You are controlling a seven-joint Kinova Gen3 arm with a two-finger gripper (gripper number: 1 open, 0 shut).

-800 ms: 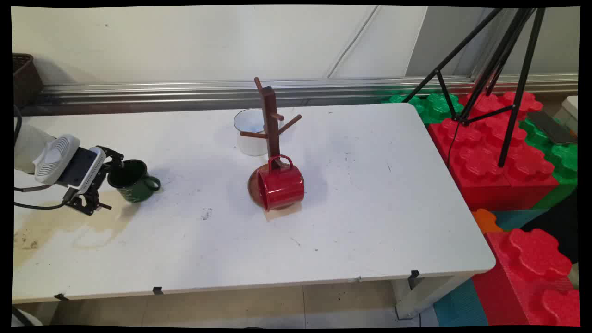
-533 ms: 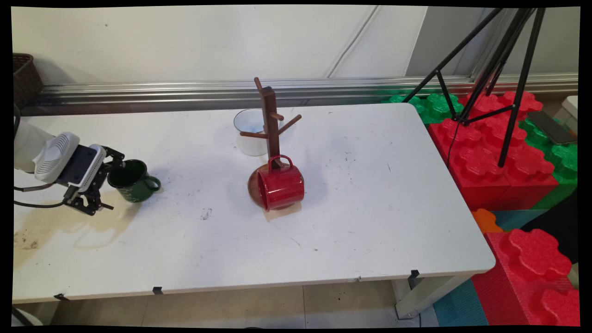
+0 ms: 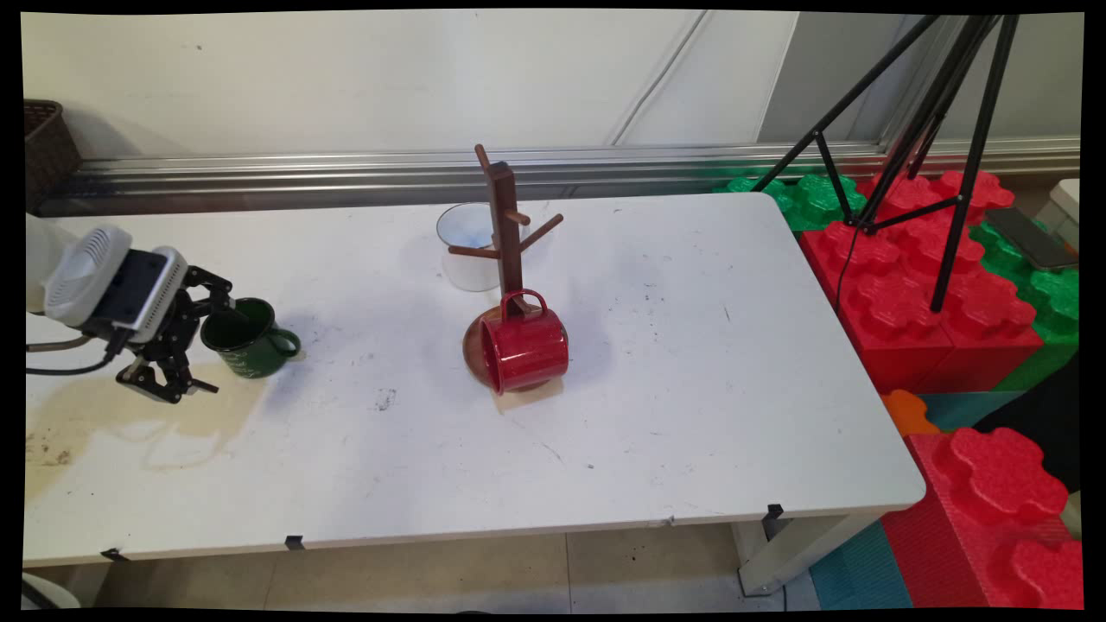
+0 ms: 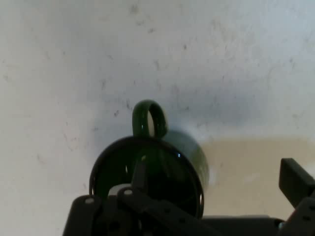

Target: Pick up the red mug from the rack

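Since the earlier frames the gripper (image 3: 207, 341) has drawn back toward the table's (image 3: 691, 415) left edge, fingers spread wide, one fingertip (image 4: 139, 173) at the green mug's (image 3: 249, 337) mouth. Dark glossy green, with a loop handle, the mug stands near that left edge beside a tan shadow (image 3: 121, 415).

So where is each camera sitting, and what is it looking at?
Main view: sits still above the table's near side, looking down across the white table to the wall; the arm's hand and gripper show at the left.
Hand view: rides on the hand, looking along the gripper at the table; its black linkage shows at the bottom edge.
Both see the green mug, with one finger over its mouth, and the brownish shadow beside it.
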